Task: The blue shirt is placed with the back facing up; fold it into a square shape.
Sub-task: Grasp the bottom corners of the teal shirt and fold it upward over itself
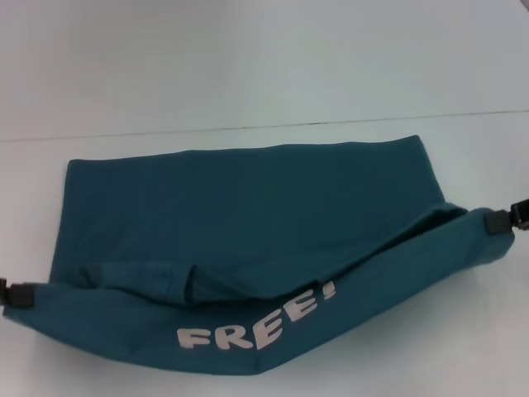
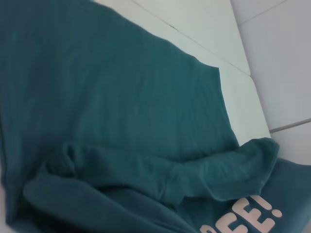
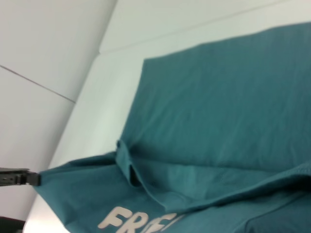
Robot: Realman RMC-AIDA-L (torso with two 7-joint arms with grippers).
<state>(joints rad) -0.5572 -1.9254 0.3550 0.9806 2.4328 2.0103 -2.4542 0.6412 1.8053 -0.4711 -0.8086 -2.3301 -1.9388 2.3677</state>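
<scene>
Item: blue shirt (image 1: 248, 207), centre of frame on white table (image 1: 248, 66), near hem lifted, white "FREE!" print (image 1: 256, 321) exposed.

Left gripper (image 1: 15, 295), lower left edge, and right gripper (image 1: 506, 218), right edge: 2 jaws pairs pinching hem corners.

Risk: uneven travel skews fold; sagging middle bunches; thin pinch slips.

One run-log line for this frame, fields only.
phase: fold in progress | blue shirt: near edge lifted, white FREE! print showing | left tool: shut on corner | right tool: shut on corner | table

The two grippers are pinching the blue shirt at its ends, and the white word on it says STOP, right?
Not quite. The head view shows the white word reads FREE!, not STOP. The left gripper and right gripper do pinch the blue shirt at its ends.
</scene>
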